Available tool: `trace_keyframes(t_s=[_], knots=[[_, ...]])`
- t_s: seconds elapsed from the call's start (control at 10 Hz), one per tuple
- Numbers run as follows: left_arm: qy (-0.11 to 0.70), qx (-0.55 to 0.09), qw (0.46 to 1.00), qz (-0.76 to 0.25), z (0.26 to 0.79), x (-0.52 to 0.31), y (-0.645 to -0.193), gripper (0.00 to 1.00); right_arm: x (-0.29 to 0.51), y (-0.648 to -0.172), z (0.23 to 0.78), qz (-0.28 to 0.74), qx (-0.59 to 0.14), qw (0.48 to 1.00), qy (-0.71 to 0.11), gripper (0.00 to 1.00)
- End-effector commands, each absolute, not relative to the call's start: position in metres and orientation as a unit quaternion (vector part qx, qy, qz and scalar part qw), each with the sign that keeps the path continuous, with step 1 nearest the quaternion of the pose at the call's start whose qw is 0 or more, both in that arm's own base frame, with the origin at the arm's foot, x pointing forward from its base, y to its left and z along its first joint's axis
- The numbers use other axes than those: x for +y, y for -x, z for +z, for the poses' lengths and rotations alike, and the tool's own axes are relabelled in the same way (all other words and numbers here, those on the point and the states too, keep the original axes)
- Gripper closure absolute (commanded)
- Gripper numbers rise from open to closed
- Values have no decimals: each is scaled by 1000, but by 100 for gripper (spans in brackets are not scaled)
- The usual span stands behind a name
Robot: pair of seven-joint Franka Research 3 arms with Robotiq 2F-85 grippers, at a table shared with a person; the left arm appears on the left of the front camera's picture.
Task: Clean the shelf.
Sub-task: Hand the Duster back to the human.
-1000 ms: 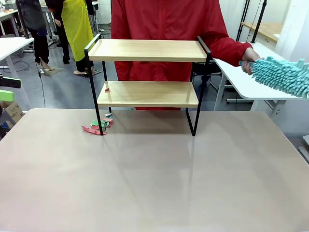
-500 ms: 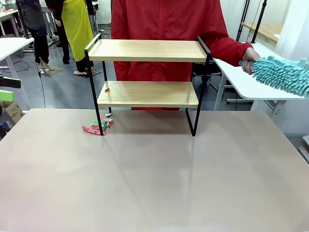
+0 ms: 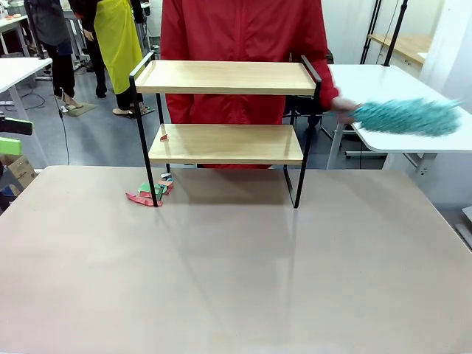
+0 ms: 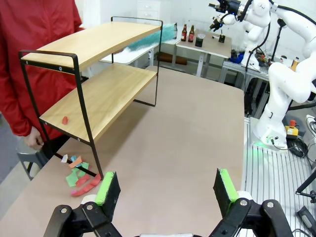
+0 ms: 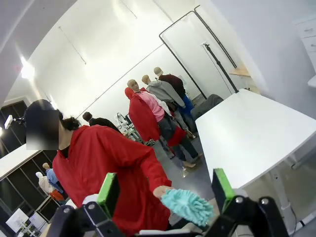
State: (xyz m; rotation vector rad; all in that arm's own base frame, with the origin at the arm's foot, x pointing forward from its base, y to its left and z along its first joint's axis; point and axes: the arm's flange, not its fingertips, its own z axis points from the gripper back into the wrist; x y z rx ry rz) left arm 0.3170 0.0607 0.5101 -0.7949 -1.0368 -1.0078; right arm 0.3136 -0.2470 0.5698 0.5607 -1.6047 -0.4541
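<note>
Barely started, honestly: shelf not cleaned yet.

Big beige table (image 3: 236,280) with the two-tier shelf of light wooden boards in a thin black metal frame (image 3: 225,110) standing at its far edge, right in front of the person in the red jacket (image 3: 243,44). Fluffy teal duster (image 3: 405,116) now blurred and swung in toward the shelf, versus held farther out to the side a moment ago. Still a small red scrap (image 4: 64,120) on the lower board, plus a pile of red and green paper scraps (image 3: 151,193) by the left foot. Left gripper (image 4: 165,190) gaping wide, holding nothing; right gripper (image 5: 165,190) same deal.
</note>
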Motion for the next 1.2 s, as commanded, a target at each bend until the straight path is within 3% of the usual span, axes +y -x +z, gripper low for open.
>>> trace_keyframes(t_s=[0.0, 1.1], knots=[[362, -470, 672, -443, 513, 59, -318, 0, -245, -310, 572, -196, -705, 638, -240, 0], [362, -470, 672, -443, 513, 59, -318, 0, -245, -310, 572, -196, -705, 638, -240, 0]])
